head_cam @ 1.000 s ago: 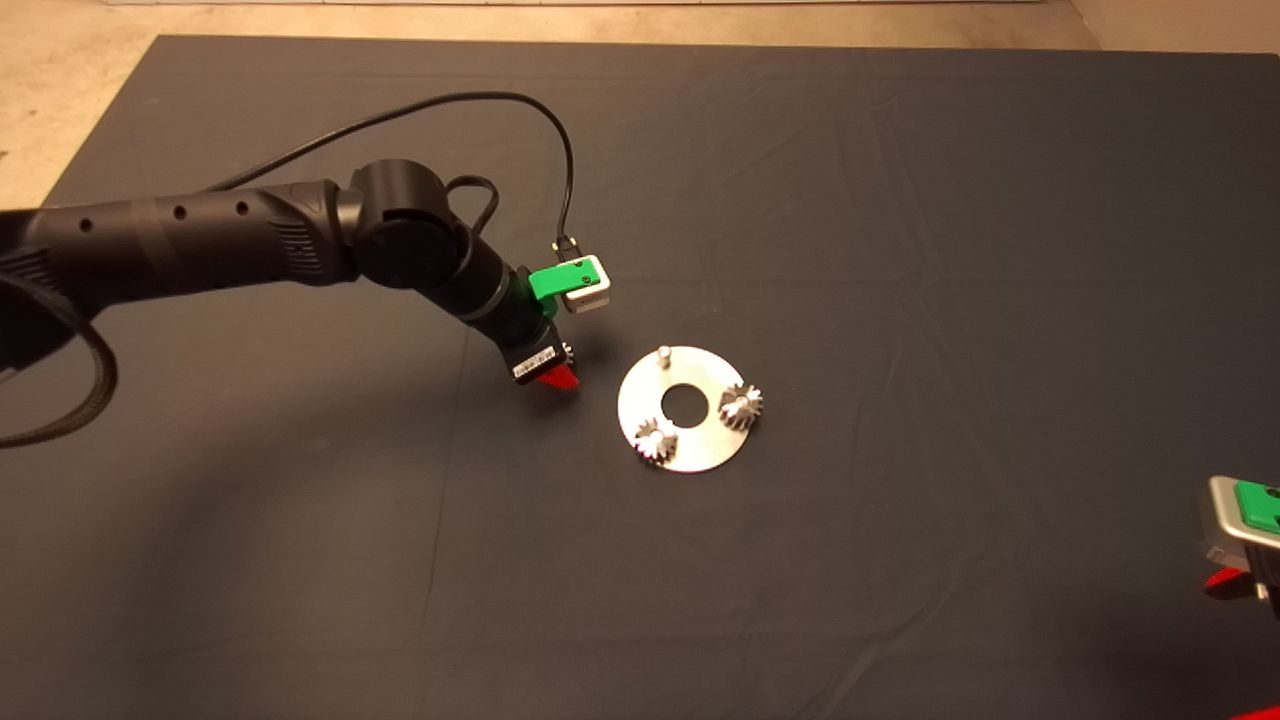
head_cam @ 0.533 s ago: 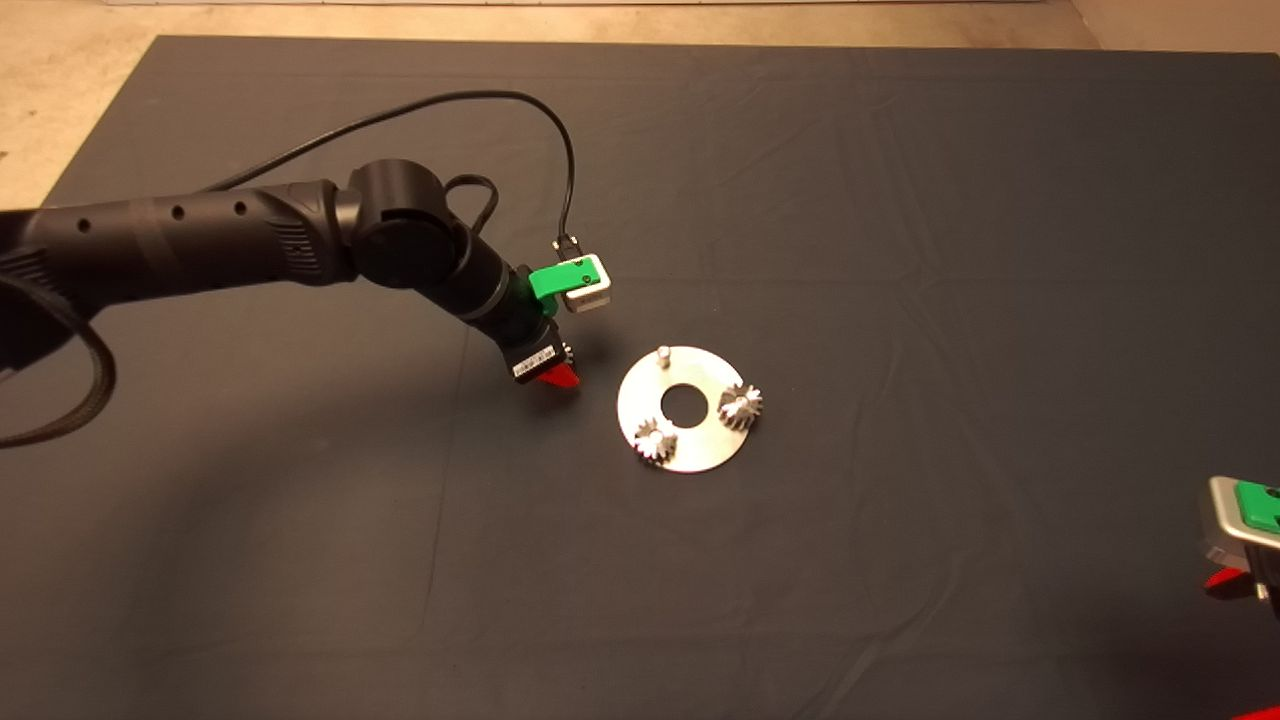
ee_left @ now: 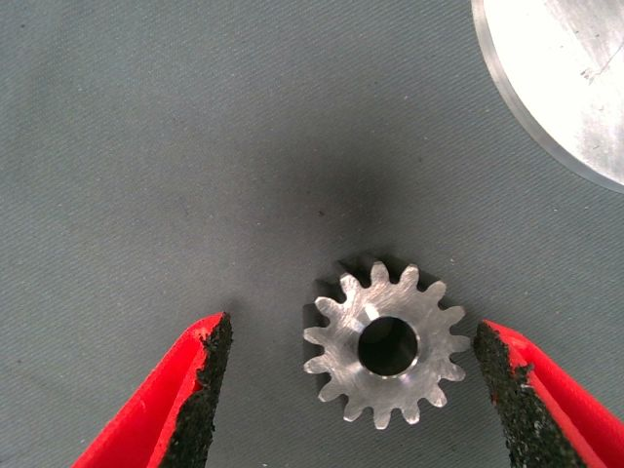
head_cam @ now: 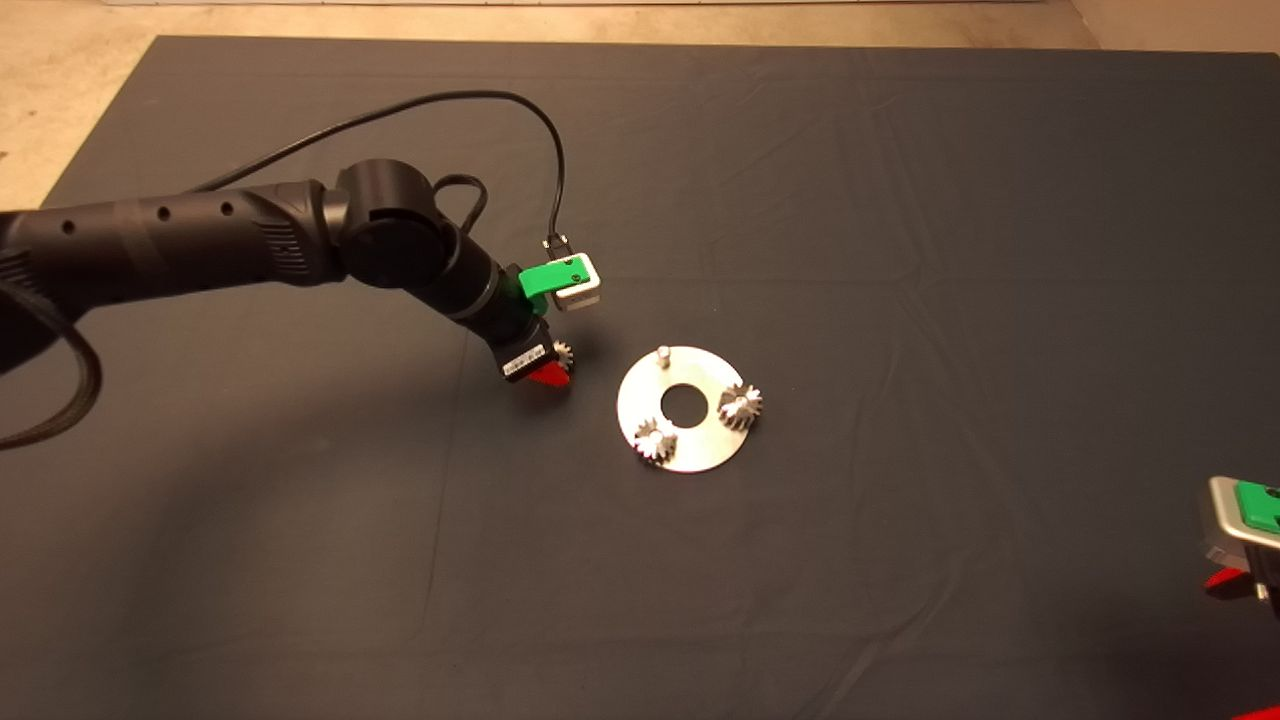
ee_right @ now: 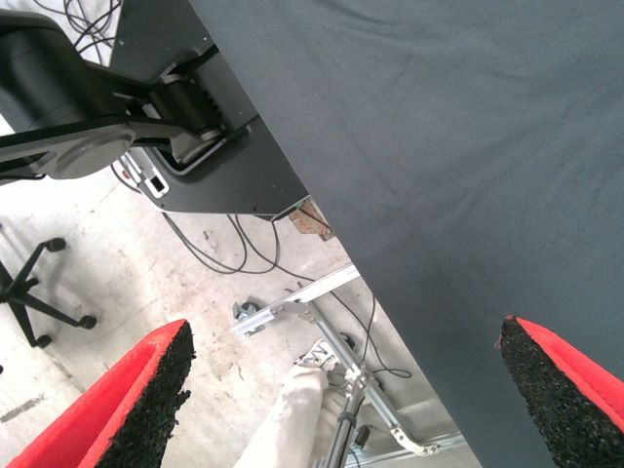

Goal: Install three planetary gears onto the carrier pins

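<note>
Left end effector (ee_left: 351, 390) low over mat (head_cam: 900, 250), fingers apart around loose gear (ee_left: 385, 343), not touching. Two gears (head_cam: 741, 404) sitting on disc (head_cam: 700, 445) pins; one pin (head_cam: 662, 353) bare. Right end effector (ee_right: 341, 390) parked, fingers apart.

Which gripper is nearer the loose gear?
Left. The left gripper is open with the loose gear between its fingers; the right gripper waits at the mat's far lower-right edge.
</note>
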Controlling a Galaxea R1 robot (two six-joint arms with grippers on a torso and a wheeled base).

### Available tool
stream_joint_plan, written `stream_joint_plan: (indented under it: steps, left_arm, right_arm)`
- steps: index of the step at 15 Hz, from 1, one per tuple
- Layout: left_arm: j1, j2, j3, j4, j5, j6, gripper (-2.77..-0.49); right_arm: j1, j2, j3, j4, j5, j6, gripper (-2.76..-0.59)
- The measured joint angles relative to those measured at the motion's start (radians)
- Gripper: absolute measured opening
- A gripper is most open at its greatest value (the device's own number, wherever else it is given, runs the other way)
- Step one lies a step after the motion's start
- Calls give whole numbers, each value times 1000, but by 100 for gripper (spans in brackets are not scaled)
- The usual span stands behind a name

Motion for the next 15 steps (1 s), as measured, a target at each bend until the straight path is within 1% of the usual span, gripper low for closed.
stream_joint_plan:
  steps: [2,4,5,12,15]
  left_arm:
    - [0,-7,15,0,-6,1,-151]
    - [0,-20,27,0,-37,1,-159]
    - [0,-22,30,0,-40,1,-159]
    - [7,-21,45,0,-46,-1,-159]
    - [27,-21,45,1,-49,0,-159]
  right_arm:
    - [0,0,0,0,0,0,-102]
    - [0,0,0,0,0,0,-102]
    - [0,0,0,0,0,0,-102]
    - [0,0,0,0,0,0,-102]
    - [0,0,0,0,0,0,-102]
